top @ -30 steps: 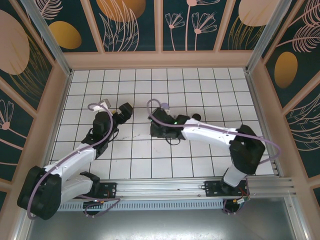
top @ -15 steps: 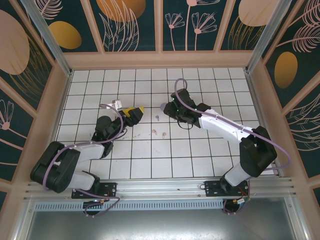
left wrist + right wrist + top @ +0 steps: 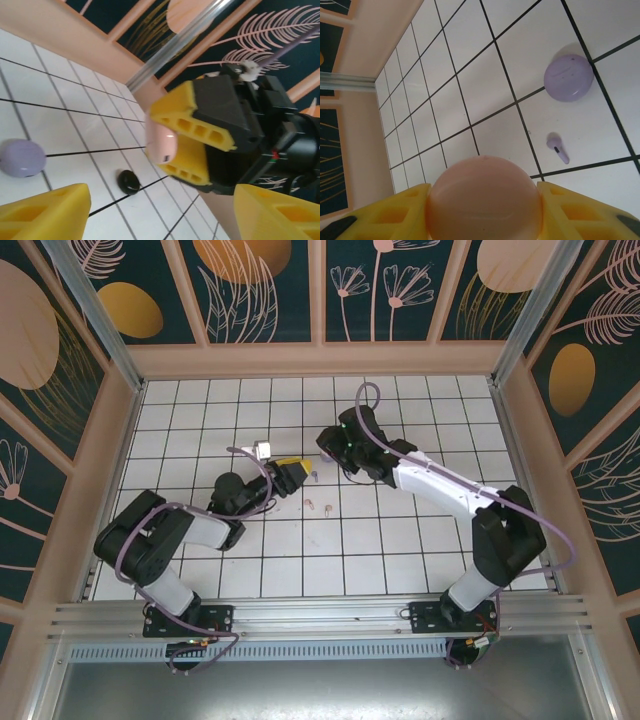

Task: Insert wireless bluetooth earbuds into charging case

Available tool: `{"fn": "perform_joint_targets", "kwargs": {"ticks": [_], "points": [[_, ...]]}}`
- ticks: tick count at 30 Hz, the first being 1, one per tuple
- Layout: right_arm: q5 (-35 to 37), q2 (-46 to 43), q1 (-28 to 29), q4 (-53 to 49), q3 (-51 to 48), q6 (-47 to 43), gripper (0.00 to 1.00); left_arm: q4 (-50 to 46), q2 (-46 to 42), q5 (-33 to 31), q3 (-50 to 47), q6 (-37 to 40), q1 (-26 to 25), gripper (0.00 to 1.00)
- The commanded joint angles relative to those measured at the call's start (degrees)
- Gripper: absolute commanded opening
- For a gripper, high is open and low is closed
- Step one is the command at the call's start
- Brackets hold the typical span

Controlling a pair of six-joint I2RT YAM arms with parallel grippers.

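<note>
My right gripper [image 3: 484, 220] is shut on a round pale pink charging case [image 3: 484, 200], held above the tiles. On the floor beyond it lie a lilac earbud [image 3: 558, 147] and a round lilac case [image 3: 568, 77]. My left gripper [image 3: 160, 220] is open, with nothing between its yellow fingers [image 3: 45, 210]. It faces the right gripper and the pink case [image 3: 160, 142] from close by. From above, the left gripper [image 3: 290, 471] sits just left of the right gripper [image 3: 329, 445]. Two tiny pale pink earbuds [image 3: 308, 504] [image 3: 327, 507] lie on the tiles in front of them.
A small black round case [image 3: 129, 181] lies on the tiles to the right of the lilac case [image 3: 22, 157]. The white tiled floor [image 3: 400, 550] is fenced by a peach wall [image 3: 320, 360] at the back and sides.
The right gripper has moved toward the back with the pink case in it. The left gripper has swung right toward it, and its jaws have narrowed.
</note>
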Motion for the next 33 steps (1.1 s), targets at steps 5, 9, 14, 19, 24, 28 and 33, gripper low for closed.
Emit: {"fn": "perform_joint_targets", "kwargs": {"ticks": [5, 9, 14, 19, 24, 28, 33], "points": [[-1.2, 1.4, 1.1, 2.1, 4.0, 2.3, 0.37, 6.0, 5.7, 1.4, 3.6, 0.0, -0.9, 0.55], [-1.4, 1.5, 1.3, 2.4, 4.1, 2.6, 0.37, 6.9, 7.7, 1.5, 4.8, -0.3, -1.0, 0.50], [-1.8, 1.5, 1.7, 2.8, 3.8, 2.8, 0.37, 7.6, 9.4, 0.8, 6.4, -0.3, -1.0, 0.47], [-1.9, 1.0, 2.0, 3.1, 3.1, 2.9, 0.37, 7.5, 10.7, 0.5, 8.4, -0.3, -1.0, 0.47], [-2.0, 0.5, 2.2, 3.3, 2.6, 3.0, 0.36, 7.3, 11.8, 0.2, 10.3, -0.4, -1.1, 0.46], [-2.1, 0.2, 2.4, 3.4, 2.3, 3.0, 0.37, 7.7, 12.5, -0.7, 10.9, -0.4, -1.0, 0.44], [-2.2, -0.1, 2.6, 3.6, 2.0, 3.1, 0.36, 8.4, 13.2, -1.7, 11.4, -0.4, -1.0, 0.37]]}}
